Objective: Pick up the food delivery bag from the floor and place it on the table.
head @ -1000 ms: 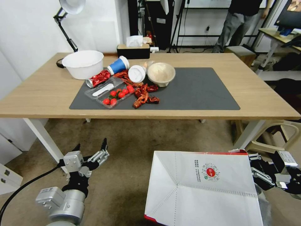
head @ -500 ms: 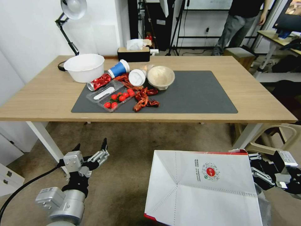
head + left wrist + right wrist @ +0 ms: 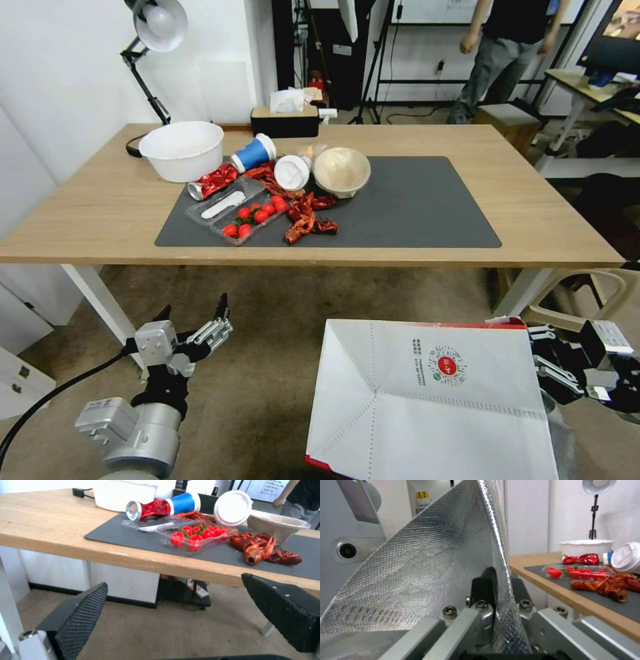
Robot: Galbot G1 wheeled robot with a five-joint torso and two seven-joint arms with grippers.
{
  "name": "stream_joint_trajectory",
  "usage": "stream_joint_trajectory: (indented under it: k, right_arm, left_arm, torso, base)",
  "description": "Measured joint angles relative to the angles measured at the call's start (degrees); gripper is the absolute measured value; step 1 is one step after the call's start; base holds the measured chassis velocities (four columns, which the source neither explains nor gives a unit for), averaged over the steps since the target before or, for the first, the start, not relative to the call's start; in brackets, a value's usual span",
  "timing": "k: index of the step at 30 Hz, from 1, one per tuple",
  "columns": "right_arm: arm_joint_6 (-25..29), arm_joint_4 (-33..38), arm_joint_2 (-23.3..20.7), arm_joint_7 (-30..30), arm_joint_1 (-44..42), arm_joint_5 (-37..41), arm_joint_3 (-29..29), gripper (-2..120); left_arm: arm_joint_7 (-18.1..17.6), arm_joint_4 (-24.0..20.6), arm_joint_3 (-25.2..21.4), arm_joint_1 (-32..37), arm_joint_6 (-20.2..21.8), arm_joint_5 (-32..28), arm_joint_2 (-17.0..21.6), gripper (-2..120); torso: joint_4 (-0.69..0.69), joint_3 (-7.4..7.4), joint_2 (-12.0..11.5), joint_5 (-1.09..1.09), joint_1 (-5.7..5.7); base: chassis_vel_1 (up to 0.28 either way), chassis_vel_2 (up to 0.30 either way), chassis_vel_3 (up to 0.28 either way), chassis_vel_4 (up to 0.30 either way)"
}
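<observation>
So the food delivery bag (image 3: 433, 400) is up off the floor (image 3: 280, 333), hanging tipped in front of the table's near edge, white face and round red logo toward the head camera. The right gripper (image 3: 543, 370) is clamped on the bag's wall at its right side; in the right wrist view the foil lining (image 3: 430, 575) is pinched between the black pads (image 3: 486, 585). The left gripper (image 3: 193, 317) sits low on the robot's left over bare carpet, fingers spread wide with nothing between them.

The table (image 3: 80, 213) has a long straight front edge, and the bag's top sits below it. The right half of the dark grey mat (image 3: 427, 207) is bare, and so is the wood to the right of it. All the clutter is on the left half: one white bowl (image 3: 181, 150), one blue cup (image 3: 252, 153) lying on its side, one crushed red can (image 3: 212, 182), one white lid (image 3: 292, 172), one beige bowl (image 3: 341, 172), one clear tray of cherry tomatoes (image 3: 250, 217), and a pile of crayfish (image 3: 303, 213) I can't count properly. One tissue box (image 3: 285, 120) sits at the far edge, one desk lamp (image 3: 157, 27) at the back left corner
</observation>
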Motion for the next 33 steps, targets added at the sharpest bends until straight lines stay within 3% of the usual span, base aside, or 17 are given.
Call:
stream_joint_trajectory:
  k: [33]
  right_arm:
    - [0.0, 0.1, 0.2, -0.1, -0.1, 0.0, 0.0, 0]
  left_arm:
    - [0.2, -0.3, 0.0, 0.3, 0.1, 0.0, 0.0, 100]
  torso:
    - [0.0, 4.98, 8.8, 0.0, 3.8]
  base:
    - [0.0, 0.0, 0.0, 0.0]
